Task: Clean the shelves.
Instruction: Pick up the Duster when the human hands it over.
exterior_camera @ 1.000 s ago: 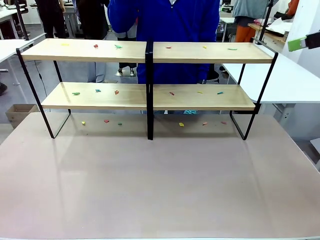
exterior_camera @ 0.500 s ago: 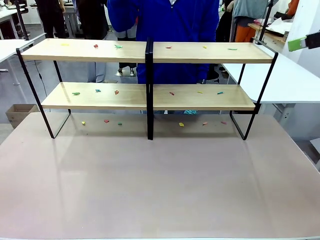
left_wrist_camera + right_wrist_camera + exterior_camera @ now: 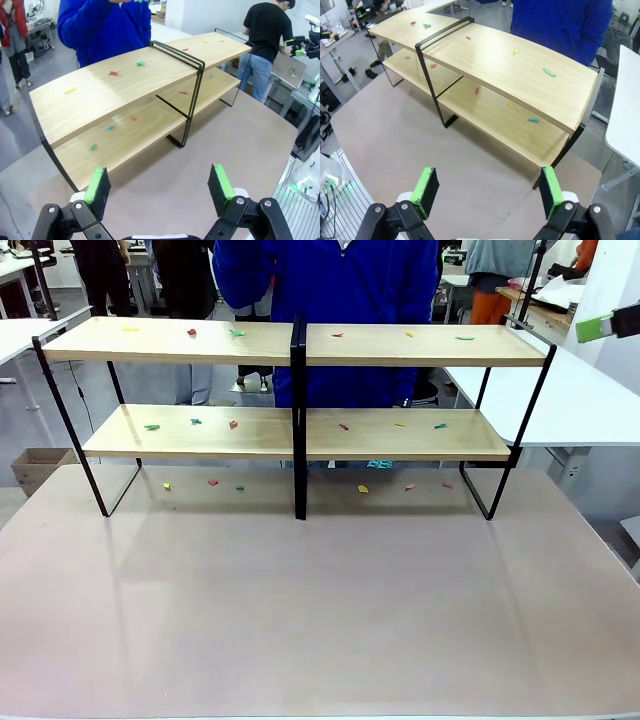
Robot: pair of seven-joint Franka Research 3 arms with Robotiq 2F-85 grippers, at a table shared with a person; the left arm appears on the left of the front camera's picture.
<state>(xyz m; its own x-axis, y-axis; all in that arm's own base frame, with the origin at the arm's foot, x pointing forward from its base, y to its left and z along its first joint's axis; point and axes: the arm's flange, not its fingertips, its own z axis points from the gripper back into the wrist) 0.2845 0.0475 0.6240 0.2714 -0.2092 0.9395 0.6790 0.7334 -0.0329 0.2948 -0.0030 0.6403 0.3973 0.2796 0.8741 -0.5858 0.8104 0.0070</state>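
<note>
Wooden shelves [image 3: 270,435] stand at the far side of the surface [image 3: 320,610], both thinly dotted with small coloured scraps [image 3: 233,424]; we judge cleaning not yet begun. Our left end effector [image 3: 159,186] and right end effector [image 3: 490,192] hang wide open, empty, well short of them.

Bright, even light is coming down from overhead, so the shelves [image 3: 400,435] are laying only a soft, pale shadow on the table [image 3: 320,620], whose top is giving back a dull sheen and a faint reflection of the black frame. My wrist cameras are bowing the straight boards into arcs and stretching things toward the edges, though the shelves are showing fairly sharp there. A green glow [image 3: 299,186] is spilling in at a lower corner.
</note>
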